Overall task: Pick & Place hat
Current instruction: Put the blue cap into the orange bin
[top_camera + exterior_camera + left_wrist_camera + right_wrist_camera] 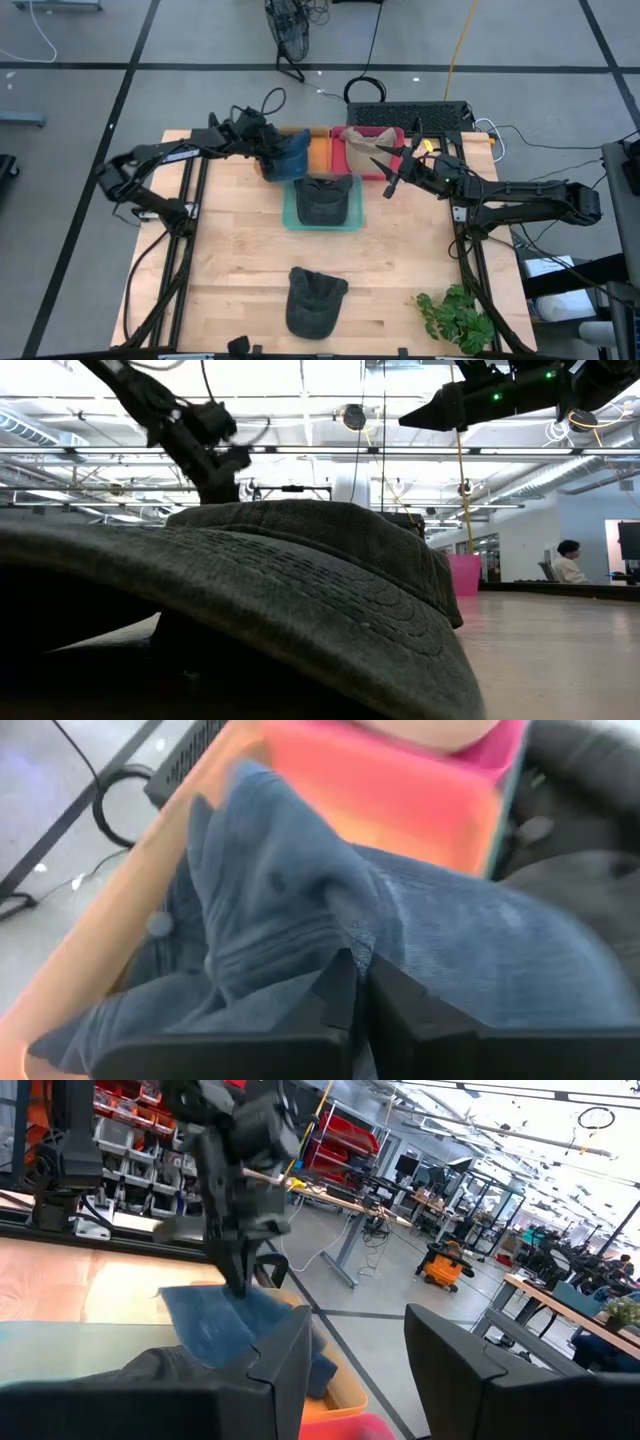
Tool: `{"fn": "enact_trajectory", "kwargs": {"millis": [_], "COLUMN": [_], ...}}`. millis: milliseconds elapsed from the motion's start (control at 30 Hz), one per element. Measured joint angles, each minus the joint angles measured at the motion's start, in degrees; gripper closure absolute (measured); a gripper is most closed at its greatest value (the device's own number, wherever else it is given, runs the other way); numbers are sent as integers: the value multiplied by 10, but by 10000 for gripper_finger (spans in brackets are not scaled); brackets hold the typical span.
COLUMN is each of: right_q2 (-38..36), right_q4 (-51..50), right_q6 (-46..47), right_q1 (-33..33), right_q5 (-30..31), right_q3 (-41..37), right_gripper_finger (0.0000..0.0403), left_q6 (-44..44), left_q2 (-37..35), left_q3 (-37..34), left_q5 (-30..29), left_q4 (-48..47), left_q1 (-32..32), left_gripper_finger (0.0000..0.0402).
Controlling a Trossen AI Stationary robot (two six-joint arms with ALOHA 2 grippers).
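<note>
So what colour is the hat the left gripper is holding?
Blue denim hat, clearest in the left wrist view.

Light wooden table (230,260): dark hat (314,300) near the front, green plant (456,318) at a front corner, coloured trays (345,222) toward the back.

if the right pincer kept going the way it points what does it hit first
Probably the blue hat hanging from the left pincer, which sits ahead of the open right pincer; it may pass over the dark hat first, depth is unclear.

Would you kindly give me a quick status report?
Left gripper shut on blue hat over orange tray. Right gripper open, empty, above pink tray. Nothing blocking.
</note>
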Motion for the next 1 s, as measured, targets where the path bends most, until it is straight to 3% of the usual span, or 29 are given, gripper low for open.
{"fn": "enact_trajectory", "kwargs": {"millis": [167,367,500,767,1000], "right_q2": [0,0,0,0,0], "right_q4": [0,0,0,0,0], "right_q6": [0,0,-1,-1,12], "right_q1": [0,0,0,0,0], "right_q5": [0,0,0,0,0], "right_q3": [0,0,0,0,0], "right_gripper_finger": [261,261,261,261,261], "left_q6": [43,93,107,113,146], "left_q2": [60,93,75,5,-1], "left_q3": [0,0,0,0,0], "left_q5": [-16,-49,-63,-85,-168], "left_q4": [57,117,120,120,86], "left_q1": [28,56,55,15,-9], "left_gripper_finger": [373,388,392,352,349]}}
